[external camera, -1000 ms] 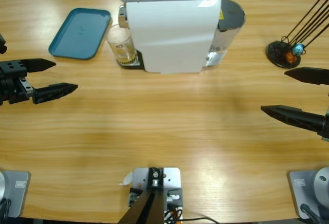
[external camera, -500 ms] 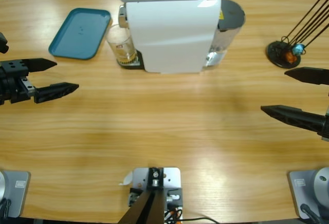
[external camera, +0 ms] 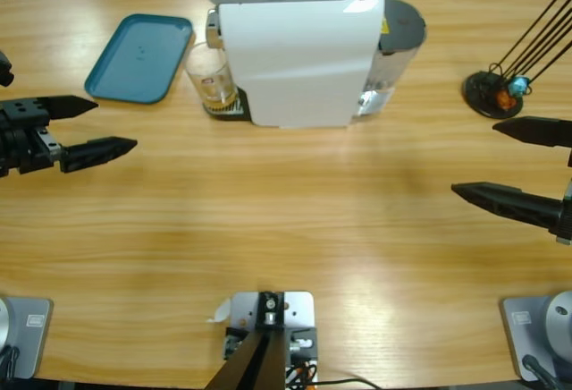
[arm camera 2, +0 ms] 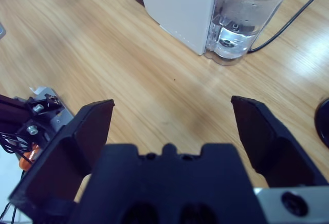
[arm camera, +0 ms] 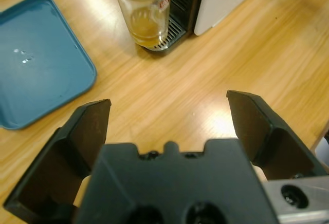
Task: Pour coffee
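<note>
At the desk's (external camera: pixel 295 229) left edge the left gripper (external camera: pixel 100 125) lies level, fingers spread wide and empty, aimed at the glass (arm camera: pixel 142 9) holding the coffee (arm camera: pixel 145 28) under the white machine (external camera: pixel 299 50); opposite, the right gripper (external camera: pixel 498 160) gapes likewise, empty.

The left gripper (external camera: pixel 112 124) shifted a little toward the table's far edge over the last second, nearer the blue tray (external camera: pixel 140 58), and its jaws stayed spread wide; they stood apart over bare wood with nothing between them. The right gripper (external camera: pixel 475 161) hardly moved, its jaws likewise apart.
</note>
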